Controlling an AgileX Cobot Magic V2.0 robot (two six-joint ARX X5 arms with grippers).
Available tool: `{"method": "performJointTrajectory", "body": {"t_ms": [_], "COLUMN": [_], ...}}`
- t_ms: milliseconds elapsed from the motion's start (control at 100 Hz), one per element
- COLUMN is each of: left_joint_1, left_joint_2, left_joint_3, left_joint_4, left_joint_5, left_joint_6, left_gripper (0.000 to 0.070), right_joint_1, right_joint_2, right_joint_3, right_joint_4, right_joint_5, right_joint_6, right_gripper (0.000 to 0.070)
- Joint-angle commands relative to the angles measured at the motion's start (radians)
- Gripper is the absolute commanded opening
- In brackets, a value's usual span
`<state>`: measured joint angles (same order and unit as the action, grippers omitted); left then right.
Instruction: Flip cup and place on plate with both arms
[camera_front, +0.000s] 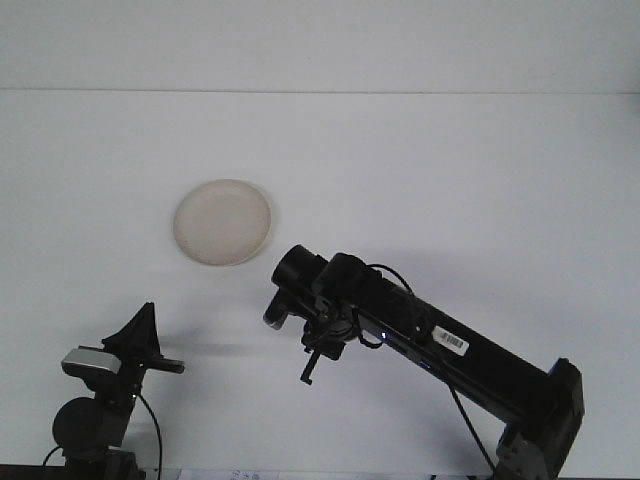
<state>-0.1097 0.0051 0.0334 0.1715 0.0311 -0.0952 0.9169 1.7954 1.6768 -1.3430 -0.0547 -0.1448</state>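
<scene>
A round cream plate lies flat on the white table, left of centre. My right arm reaches in low from the lower right, and its gripper hovers just right of and nearer than the plate. The wrist is rolled over, and one dark finger points down toward me. The blue cup it carried is hidden behind the wrist, and no cup stands anywhere on the table. My left gripper rests at the lower left, held level, well short of the plate, with nothing in it.
The white table runs back to a wall edge at the top. My right arm's long black links cross the lower right, with a cable looping off them. The left arm's base stands at the bottom left corner.
</scene>
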Motion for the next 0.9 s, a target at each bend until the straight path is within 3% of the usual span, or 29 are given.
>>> {"method": "performJointTrajectory", "body": {"t_ms": [0, 660, 710, 830, 890], "left_joint_1": [-0.001, -0.001, -0.001, -0.001, -0.001], "left_joint_2": [-0.002, -0.002, -0.002, -0.002, -0.002], "left_joint_3": [-0.019, -0.019, -0.019, -0.019, -0.019], "left_joint_4": [0.01, 0.01, 0.01, 0.01, 0.01], "left_joint_5": [0.003, 0.003, 0.003, 0.003, 0.003], "left_joint_6": [-0.003, -0.003, -0.003, -0.003, -0.003], "left_gripper": [0.0015, 0.0015, 0.0015, 0.0015, 0.0015], "right_joint_1": [0.012, -0.012, -0.013, -0.017, -0.017], "right_joint_2": [0.031, 0.106, 0.106, 0.106, 0.106], "right_joint_3": [0.026, 0.024, 0.024, 0.024, 0.024], "right_joint_4": [-0.027, -0.026, -0.026, -0.026, -0.026], "right_joint_5": [-0.001, -0.035, -0.035, -0.038, -0.053], "right_joint_6": [-0.013, -0.046, -0.047, -0.047, -0.047], "right_gripper": [0.0, 0.0013, 0.0039, 0.0183, 0.0201]}}
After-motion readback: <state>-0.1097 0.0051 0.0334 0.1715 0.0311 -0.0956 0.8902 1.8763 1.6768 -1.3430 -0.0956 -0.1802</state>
